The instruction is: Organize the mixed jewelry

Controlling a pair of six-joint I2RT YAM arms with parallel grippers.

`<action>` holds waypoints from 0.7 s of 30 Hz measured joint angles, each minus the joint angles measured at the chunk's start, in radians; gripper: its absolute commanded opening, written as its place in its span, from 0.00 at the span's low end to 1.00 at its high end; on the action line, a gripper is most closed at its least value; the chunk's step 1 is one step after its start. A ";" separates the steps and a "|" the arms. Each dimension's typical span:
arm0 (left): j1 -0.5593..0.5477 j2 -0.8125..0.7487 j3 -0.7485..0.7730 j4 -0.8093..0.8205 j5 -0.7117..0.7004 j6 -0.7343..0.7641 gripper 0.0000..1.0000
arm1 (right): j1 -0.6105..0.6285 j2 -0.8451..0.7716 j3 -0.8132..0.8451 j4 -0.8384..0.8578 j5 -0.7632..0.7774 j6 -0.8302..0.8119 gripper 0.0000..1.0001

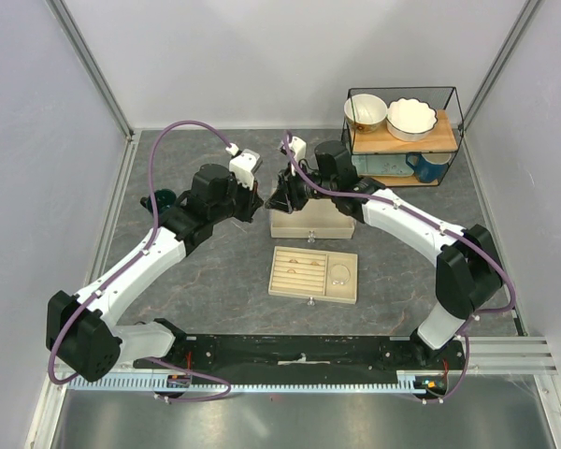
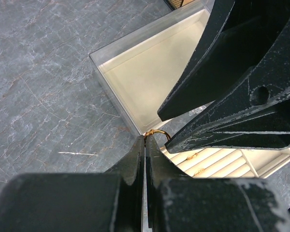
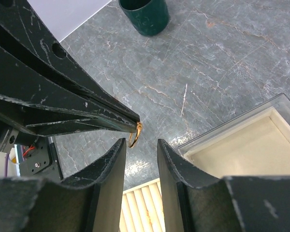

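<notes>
Gripping a small gold-brown ring (image 2: 157, 134) at its extreme tips, the left gripper (image 2: 145, 141) was fully closed, with the ring projecting just beyond the jaw ends. The right gripper (image 3: 141, 145) was open and held nothing. Its fingers were parted, and the ring hung just ahead of the gap, nearer its left finger. No contact between the ring and either right finger was visible in the right wrist view.

The open beige box (image 2: 154, 72) lay directly beyond the left gripper's tips. No jewelry could be made out in the part of its interior that was shown. The slotted tray (image 1: 313, 297) lay beneath and to the near side of both grippers. At least two gold pieces (image 2: 197, 155) sat in its ridged slots. A pale loop (image 1: 339, 273) showed in the tray's wide compartment in the top view, but it was too small to identify as the wire hoop.

Status, as a judgement: sorting was partly complete. Some pieces were already seated in the tray, while the held ring was airborne and not yet placed. The grippers stood tip to tip, which suggested a transfer of the ring to the right gripper. That transfer was not yet made. Seating the ring in a slot remained to be done.
</notes>
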 measured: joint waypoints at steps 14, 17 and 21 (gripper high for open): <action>-0.005 0.000 0.000 0.004 -0.003 0.000 0.01 | 0.017 0.019 0.016 0.007 -0.008 0.015 0.20; -0.005 -0.002 0.000 0.004 -0.004 0.000 0.02 | 0.018 0.019 0.016 0.007 -0.007 0.015 0.13; -0.005 -0.009 0.000 0.003 -0.005 0.000 0.01 | 0.016 0.019 0.016 0.008 -0.002 0.014 0.06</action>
